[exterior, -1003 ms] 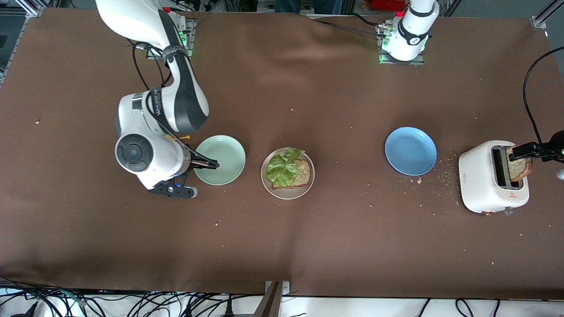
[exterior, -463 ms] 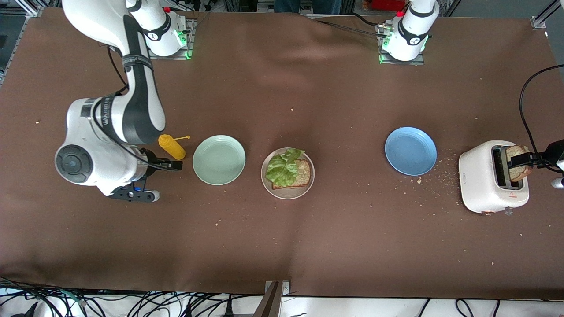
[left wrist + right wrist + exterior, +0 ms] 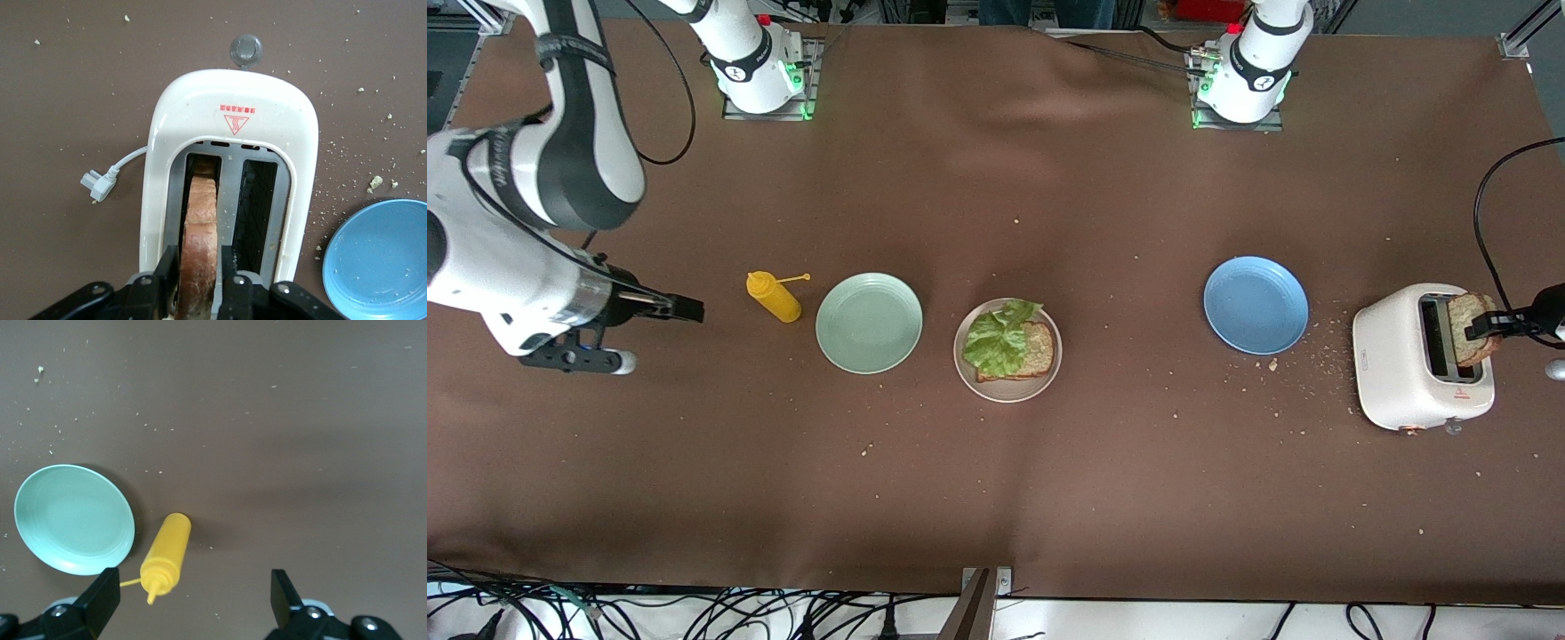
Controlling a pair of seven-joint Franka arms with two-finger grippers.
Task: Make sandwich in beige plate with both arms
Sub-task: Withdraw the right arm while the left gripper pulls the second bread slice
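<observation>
The right claw [image 3: 685, 309] hangs wide open and empty over bare brown counter [image 3: 996, 498] at the right arm's end, this arm moving. Next along lie a yellow squeeze bottle [image 3: 774, 297] on its side and an empty mint-green round plate [image 3: 869, 322]. The round beige plate [image 3: 1040, 388] at mid-counter holds one square brown toast slice [image 3: 1034, 351] under a ruffled green lettuce leaf [image 3: 998, 340]; the top slice is missing. The blue round plate [image 3: 1256, 305] is empty. At the left arm's end, the left claw [image 3: 199, 283] is clamped on a second brown toast slice [image 3: 200, 233], standing edge-up in a slot of the white toaster [image 3: 1409, 364]. The beige plate lies well apart, at mid-counter; the left arm should carry it there.
</observation>
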